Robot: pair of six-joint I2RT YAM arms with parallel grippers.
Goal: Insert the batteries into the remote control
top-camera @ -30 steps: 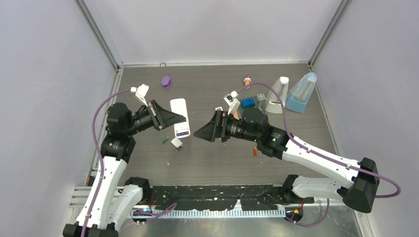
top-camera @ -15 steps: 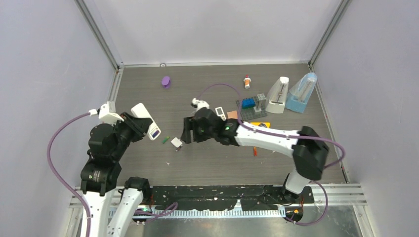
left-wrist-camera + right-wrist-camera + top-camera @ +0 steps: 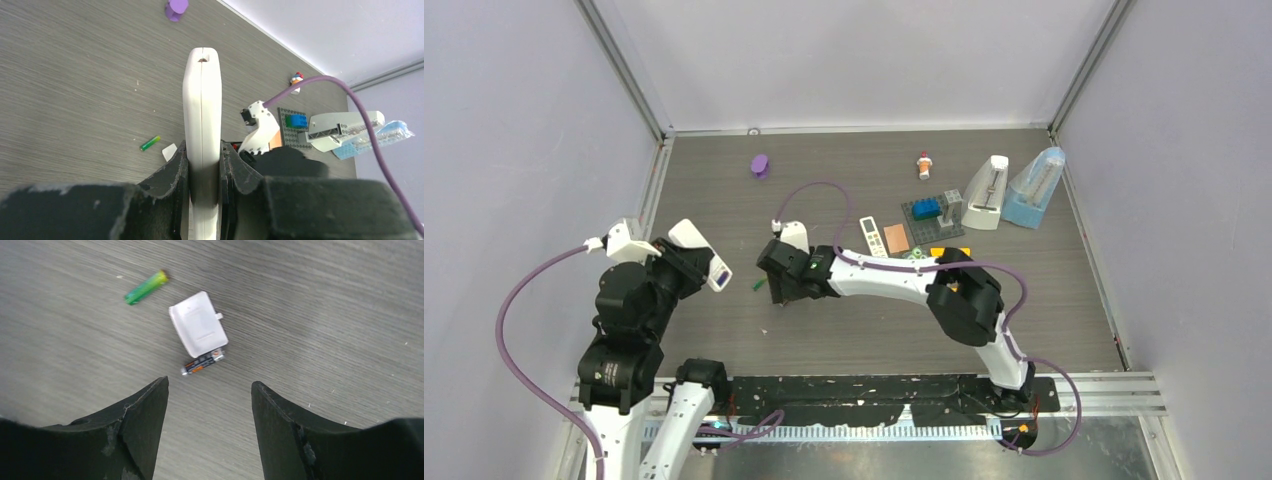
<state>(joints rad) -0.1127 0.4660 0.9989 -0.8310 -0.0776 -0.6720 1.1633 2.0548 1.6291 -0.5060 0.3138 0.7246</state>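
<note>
My left gripper [image 3: 689, 262] is shut on the white remote control [image 3: 703, 256], held off the table at the left; in the left wrist view the remote [image 3: 202, 100] stands edge-on between the jaws. A green battery [image 3: 146, 287], a white battery cover [image 3: 198, 324] and a dark battery with orange and silver [image 3: 202, 362] lie on the table just ahead of my right gripper [image 3: 210, 385]. That gripper is open with nothing between its fingers. In the top view the right gripper [image 3: 781, 288] hovers over the cover, with the green battery [image 3: 757, 285] beside it.
A purple object [image 3: 760, 165] sits at the back left. A small second remote [image 3: 871, 237], an orange card [image 3: 895, 239], a grey brick plate [image 3: 932, 210], two metronomes [image 3: 987, 192] and a small figure [image 3: 923, 165] stand at the back right.
My left arm drew back to the left, carrying the remote. The right arm swung left over the cover and batteries, and its jaws narrowed somewhat.
</note>
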